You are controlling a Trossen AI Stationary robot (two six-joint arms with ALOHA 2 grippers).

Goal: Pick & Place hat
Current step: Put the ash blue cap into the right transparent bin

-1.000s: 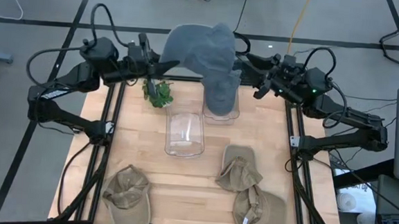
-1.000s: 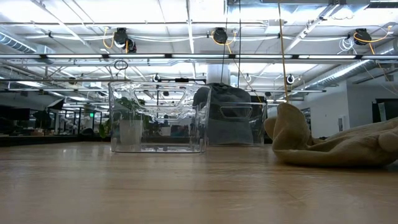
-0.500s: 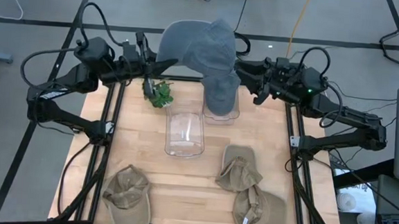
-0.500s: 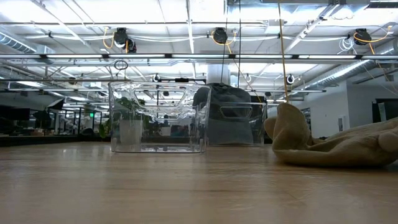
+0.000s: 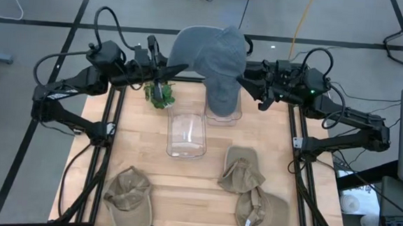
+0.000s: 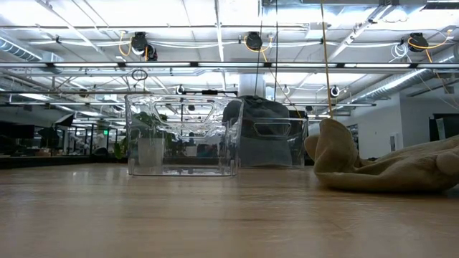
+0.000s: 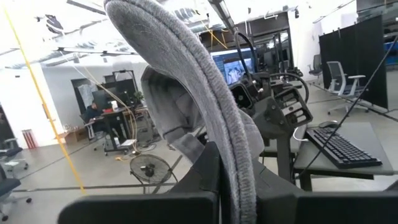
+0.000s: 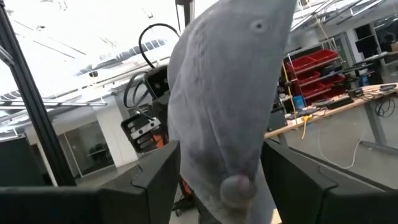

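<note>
High view straight down; low view level across table point(image 6: 215, 215); wrist views close on hat point(image 7: 205, 124).

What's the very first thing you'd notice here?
Probably the big grey hat held up over the far edge of the table, with the left gripper pinching its brim and the right gripper around its crown. It hangs above a clear bin. Nearer the front, three tan hats lie on the wood.
</note>
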